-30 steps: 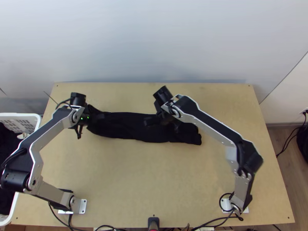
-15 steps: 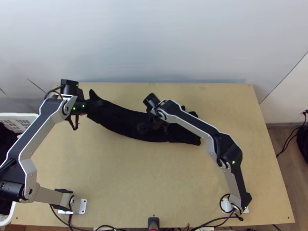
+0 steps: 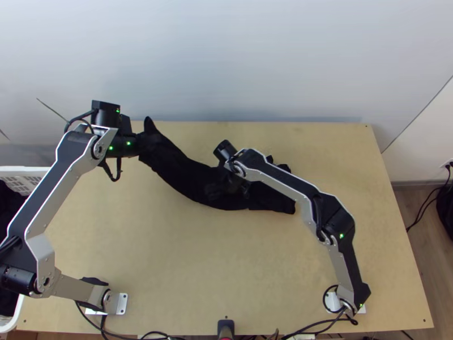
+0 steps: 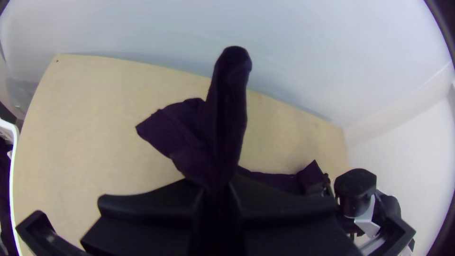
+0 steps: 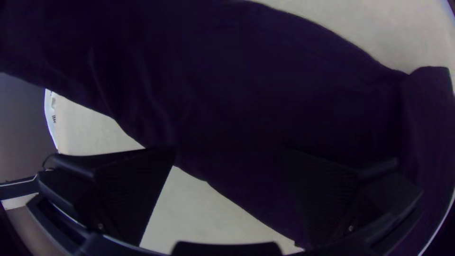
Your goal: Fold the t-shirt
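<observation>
Farther back now, the shirt's end (image 4: 231, 90) is pinched by the left gripper (image 4: 215, 189), probably for straightening; the right gripper (image 5: 228, 154) gapes mid-shirt.

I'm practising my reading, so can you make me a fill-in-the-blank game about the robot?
In the top view, the t-shirt looks ____.
The hand pinching one end of it is the robot's ____ one.
The right hand has its fingers apart, so it is ____.
The basket beside the table is ____.

Missing words: black; left; open; white.
</observation>
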Robot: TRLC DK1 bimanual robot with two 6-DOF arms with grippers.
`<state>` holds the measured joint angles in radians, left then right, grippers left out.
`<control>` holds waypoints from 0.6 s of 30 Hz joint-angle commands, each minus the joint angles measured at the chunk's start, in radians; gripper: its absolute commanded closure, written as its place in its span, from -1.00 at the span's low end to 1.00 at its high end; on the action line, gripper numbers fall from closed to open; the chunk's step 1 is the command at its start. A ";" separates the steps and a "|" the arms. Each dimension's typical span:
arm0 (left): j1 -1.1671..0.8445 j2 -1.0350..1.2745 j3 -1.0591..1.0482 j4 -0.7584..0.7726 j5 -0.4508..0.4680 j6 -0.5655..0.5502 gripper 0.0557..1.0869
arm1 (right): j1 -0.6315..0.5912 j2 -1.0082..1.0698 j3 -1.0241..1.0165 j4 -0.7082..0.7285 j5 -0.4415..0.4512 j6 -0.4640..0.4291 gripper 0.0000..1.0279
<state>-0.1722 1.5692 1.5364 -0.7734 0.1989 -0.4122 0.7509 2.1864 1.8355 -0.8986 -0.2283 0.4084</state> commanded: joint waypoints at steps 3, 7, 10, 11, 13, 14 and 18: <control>-0.027 0.015 0.022 -0.007 0.039 -0.016 0.92 | -0.071 -0.197 0.030 -0.051 -0.074 0.007 -0.93; -0.070 0.023 0.042 -0.003 0.040 -0.031 0.92 | -0.142 -0.306 0.061 -0.154 -0.121 0.000 -0.93; -0.119 0.035 0.059 0.000 0.042 -0.037 0.92 | -0.205 -0.384 0.093 -0.212 -0.154 0.001 -0.93; -0.136 0.046 0.073 0.003 0.042 -0.043 0.92 | -0.226 -0.407 0.107 -0.235 -0.164 0.001 -0.93; -0.187 0.072 0.111 0.003 0.042 -0.066 0.92 | -0.260 -0.455 0.111 -0.261 -0.178 0.001 -0.93; -0.214 0.086 0.131 0.003 0.042 -0.069 0.92 | -0.275 -0.476 0.107 -0.272 -0.180 0.001 -0.93; -0.322 0.146 0.183 0.023 0.040 -0.068 0.92 | -0.312 -0.536 0.079 -0.299 -0.181 0.004 -0.93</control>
<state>-0.3500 1.6413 1.6413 -0.7685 0.2398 -0.4656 0.5220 1.7733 1.9224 -1.1320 -0.3851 0.4114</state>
